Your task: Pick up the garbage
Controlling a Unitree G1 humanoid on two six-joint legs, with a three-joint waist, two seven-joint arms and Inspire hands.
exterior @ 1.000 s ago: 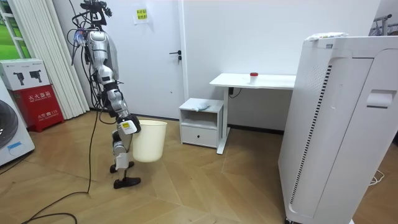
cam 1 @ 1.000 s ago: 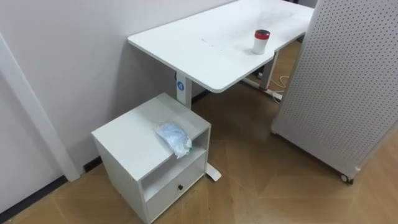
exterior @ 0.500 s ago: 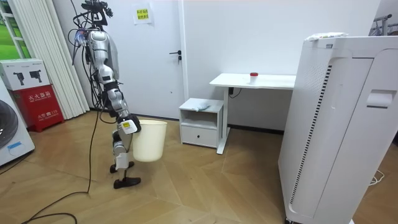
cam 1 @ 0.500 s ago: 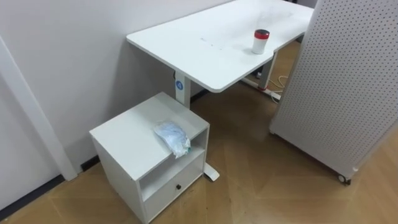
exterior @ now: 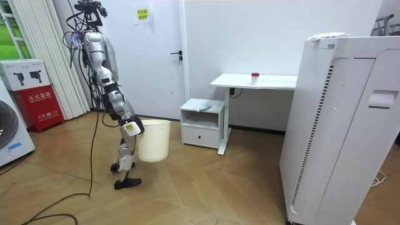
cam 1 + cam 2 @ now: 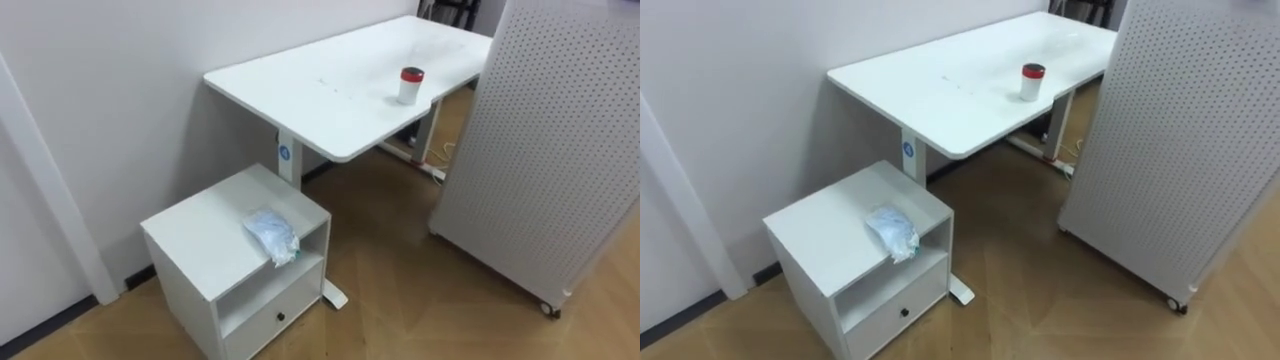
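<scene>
At rim of cream waste bin point(image 5: 154, 140), right hand point(image 5: 130, 127) hangs low before robot; grip is closed on rim. Since a second ago robot has leaned forward and bin has swung slightly toward white cabinet point(image 6: 195, 235): approach under way, bin already picked up. Crumpled plastic bag point(image 6: 272, 233) lies on cabinet top by front edge, well ahead of hand. Red-lidded cup point(image 6: 411, 85) on desk point(image 6: 320, 85), farther beyond. Wood floor point(image 6: 400, 260) open between hand and cabinet; perforated panel point(image 6: 540, 150) narrows room past desk.
</scene>
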